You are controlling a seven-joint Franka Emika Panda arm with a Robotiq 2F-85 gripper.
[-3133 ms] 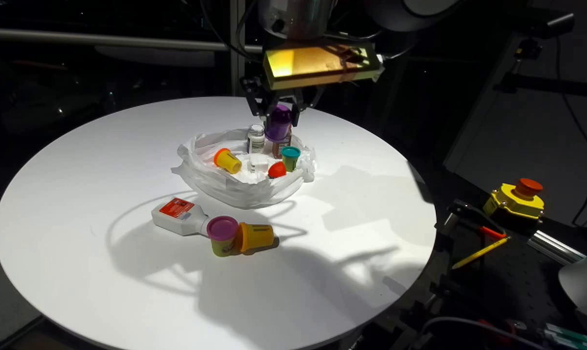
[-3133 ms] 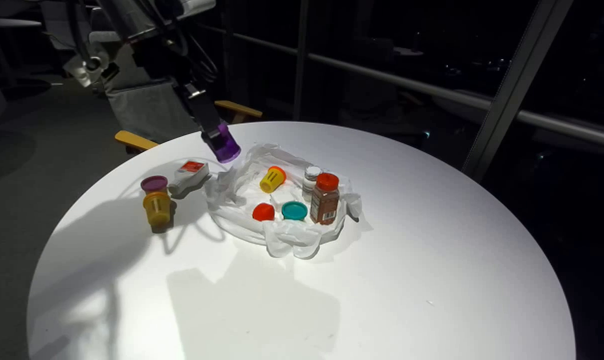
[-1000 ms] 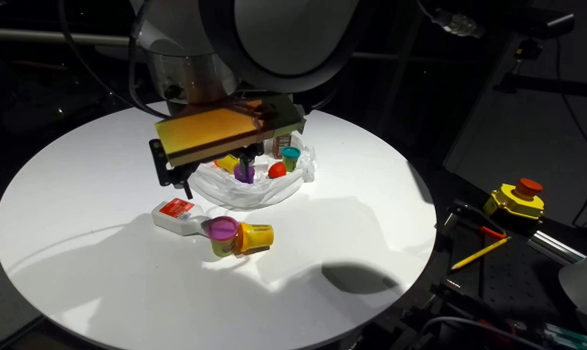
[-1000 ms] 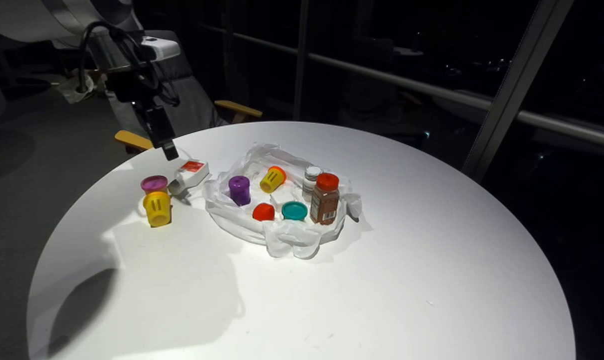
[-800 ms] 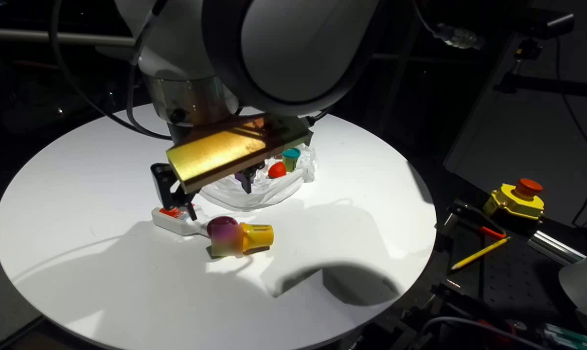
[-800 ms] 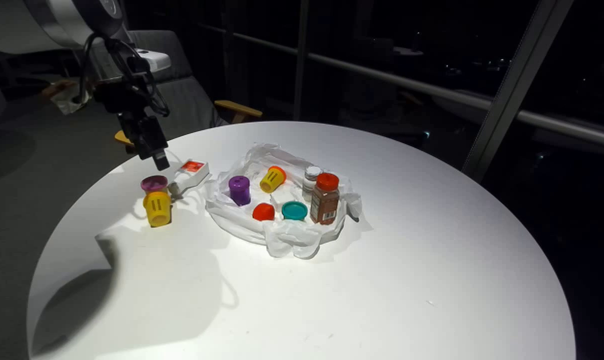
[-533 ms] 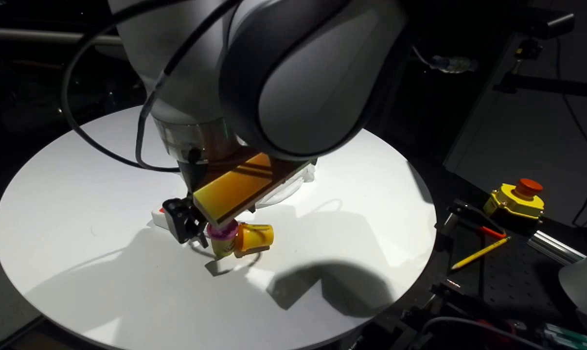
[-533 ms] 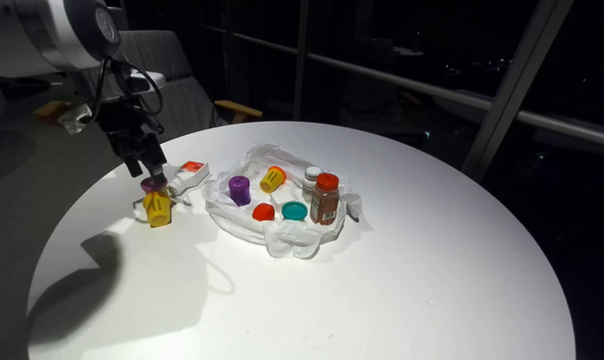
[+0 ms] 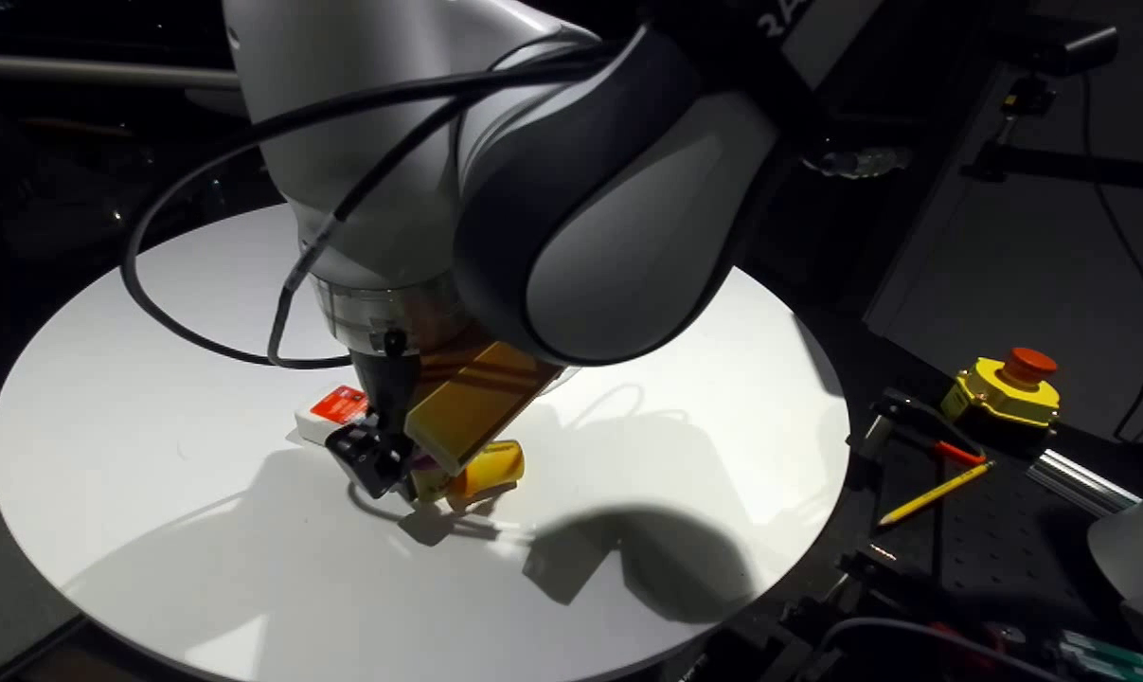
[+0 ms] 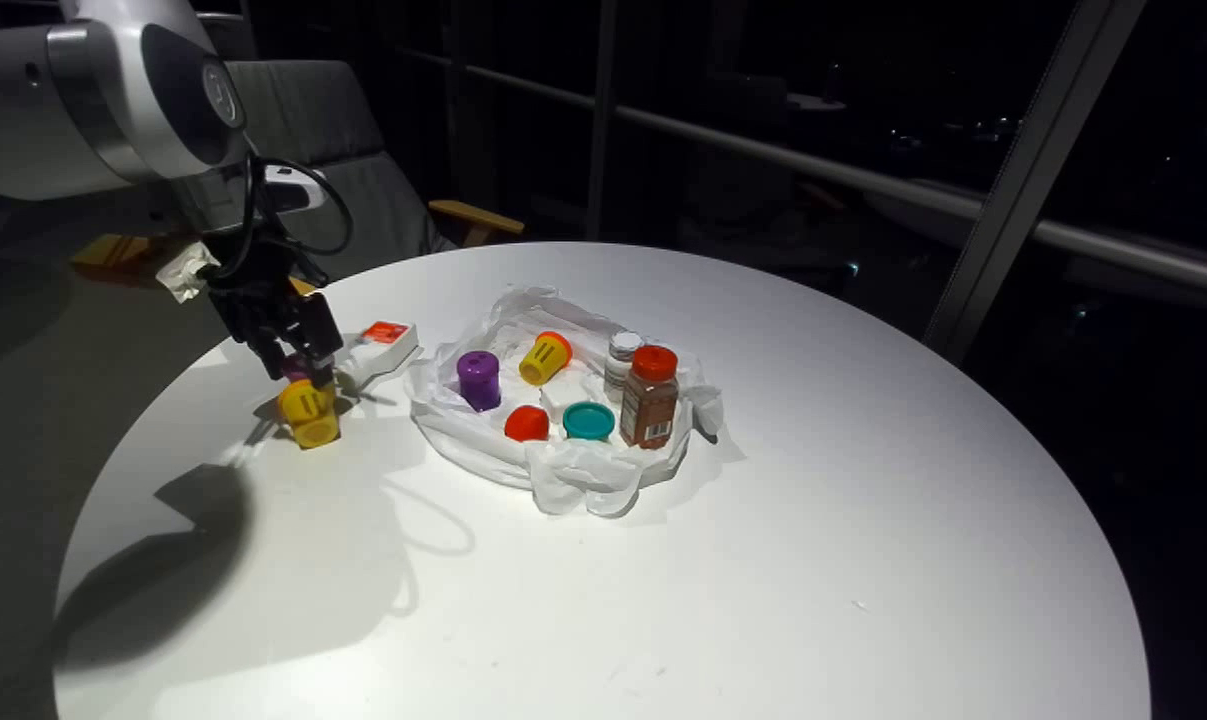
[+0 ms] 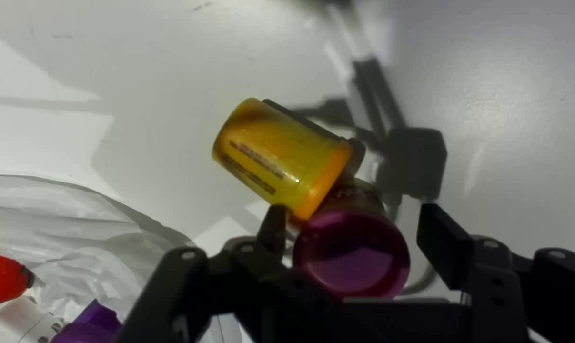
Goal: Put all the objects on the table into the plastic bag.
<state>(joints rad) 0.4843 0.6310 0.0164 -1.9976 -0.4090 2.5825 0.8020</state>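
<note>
Table (image 10: 863,520), round and white, with curved edge traceable in both exterior views; broad run of white surface from plastic bag (image 10: 478,455) to rim in an exterior view; past the edge, grey chair (image 10: 378,195) with wooden armrests and slanting window frame (image 10: 1031,175); past it also, in an exterior view, yellow box (image 9: 997,390) with red button, near yellow pencil (image 9: 936,493); arm (image 9: 372,142) low over the table, screening nearly all of the bag there. Jaws pointing down, spread wide astride the lid of purple-lidded tub (image 11: 351,247), with narrow room on either flank in the wrist view; outer yellow tub (image 11: 277,152), orange-lidded, on its side, lid end just beside the purple-lidded tub and close to one jaw, contact in either case impossible to tell; white bottle (image 10: 388,350) with red label, lying flat near both tubs, neck toward them; all three on the table, outside the bag. Bag spread open, with low, rumpled walls and bunched folds at the rim, apart from the tubs; within, purple container (image 10: 479,380), upright, toward the side of the jaws; inner yellow tub (image 10: 545,360), likewise orange-lidded and on its side; white-capped bottle (image 10: 621,368) and red-lidded jar (image 10: 649,405) with brown contents, standing side by side; teal-lidded tub (image 10: 588,423), lid uppermost, between the jar and red object (image 10: 527,425) of unclear kind; white block (image 10: 563,398), amid the rest.
</note>
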